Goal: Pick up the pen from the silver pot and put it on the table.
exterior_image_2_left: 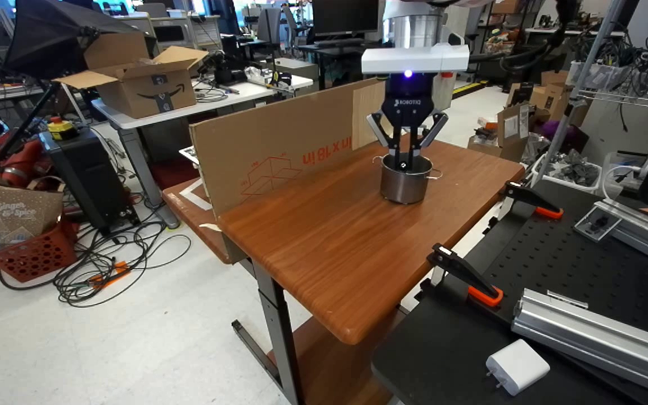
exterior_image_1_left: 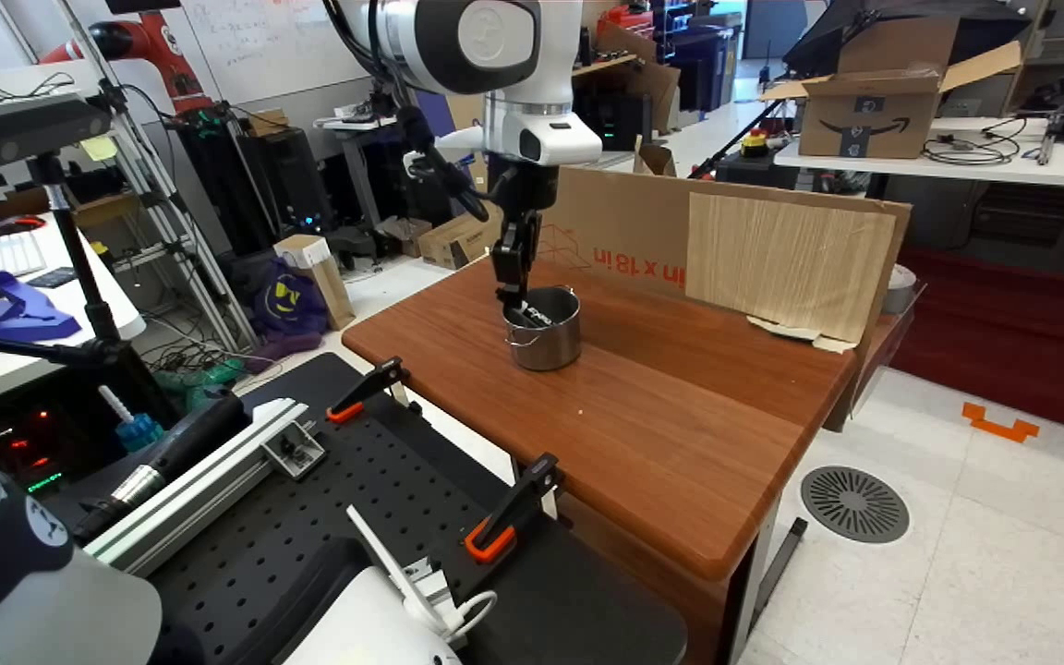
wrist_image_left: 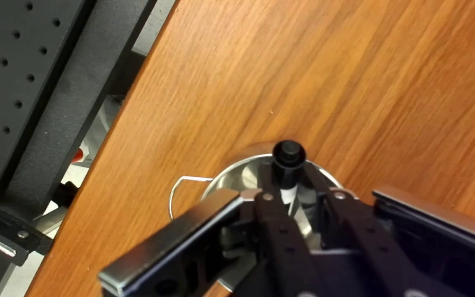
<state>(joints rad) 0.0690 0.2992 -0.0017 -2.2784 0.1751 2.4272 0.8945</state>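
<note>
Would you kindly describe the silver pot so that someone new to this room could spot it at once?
Find the large reddish-brown wooden table with an upright cardboard panel running along it. The small silver pot stands on that table, beneath the gripper. It is round, shiny metal with wire handles, unlike the thin black-and-white marker at its mouth.

The reddish-brown table carries the silver pot — upright.
</note>
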